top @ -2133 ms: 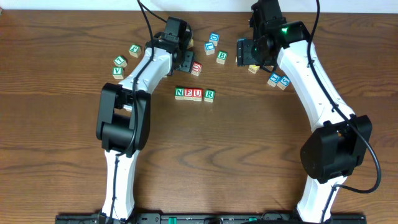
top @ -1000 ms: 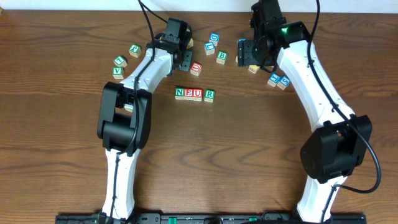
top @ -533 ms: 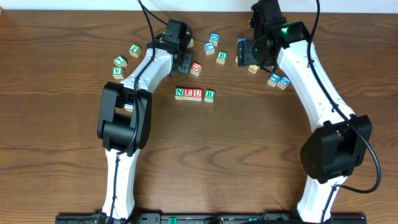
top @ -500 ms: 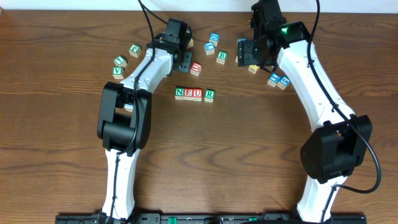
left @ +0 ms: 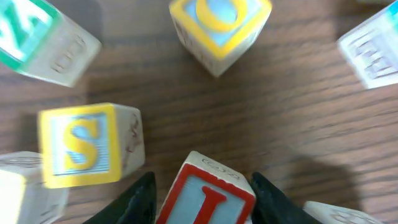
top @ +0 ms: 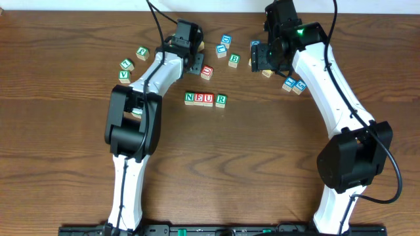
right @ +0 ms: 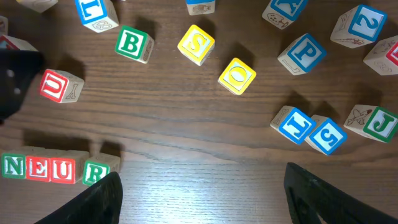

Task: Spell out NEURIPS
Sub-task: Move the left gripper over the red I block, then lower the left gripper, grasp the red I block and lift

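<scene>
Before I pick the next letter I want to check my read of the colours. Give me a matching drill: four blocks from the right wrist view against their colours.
Blocks:
1. B block
2. O block
3. P block
4. lone U block

Colours:
a. blue
b. red
c. green
d. yellow

Pairs: 1-c, 2-d, 3-a, 4-b
</scene>
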Controlling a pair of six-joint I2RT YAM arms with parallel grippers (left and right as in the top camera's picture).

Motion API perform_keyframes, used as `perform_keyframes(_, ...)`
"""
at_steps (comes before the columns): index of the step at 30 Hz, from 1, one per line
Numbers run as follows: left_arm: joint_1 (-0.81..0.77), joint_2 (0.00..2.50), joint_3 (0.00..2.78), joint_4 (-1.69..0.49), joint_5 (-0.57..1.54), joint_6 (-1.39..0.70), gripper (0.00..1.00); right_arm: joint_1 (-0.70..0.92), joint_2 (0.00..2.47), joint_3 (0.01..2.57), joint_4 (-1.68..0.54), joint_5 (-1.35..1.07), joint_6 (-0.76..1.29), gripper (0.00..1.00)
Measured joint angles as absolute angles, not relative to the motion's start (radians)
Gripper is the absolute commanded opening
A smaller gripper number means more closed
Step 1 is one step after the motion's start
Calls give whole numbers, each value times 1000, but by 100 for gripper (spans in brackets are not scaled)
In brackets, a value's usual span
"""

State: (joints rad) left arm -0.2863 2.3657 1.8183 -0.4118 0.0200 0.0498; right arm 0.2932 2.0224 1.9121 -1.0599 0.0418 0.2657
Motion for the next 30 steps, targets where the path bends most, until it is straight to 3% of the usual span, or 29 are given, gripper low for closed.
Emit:
perform_keyframes(9, -286, 2370, 1818, -404, 20, 52, 27, 293, 2022, 1912, -1062, 42, 266, 79)
perform_keyframes(24, -286, 2354, 1819, -456, 20, 14, 27, 292, 2022, 1912, -1062, 42, 266, 81)
perform_keyframes(30, -291, 2237, 1819, -523, 20, -4, 27, 290, 2022, 1912, -1049, 42, 266, 81)
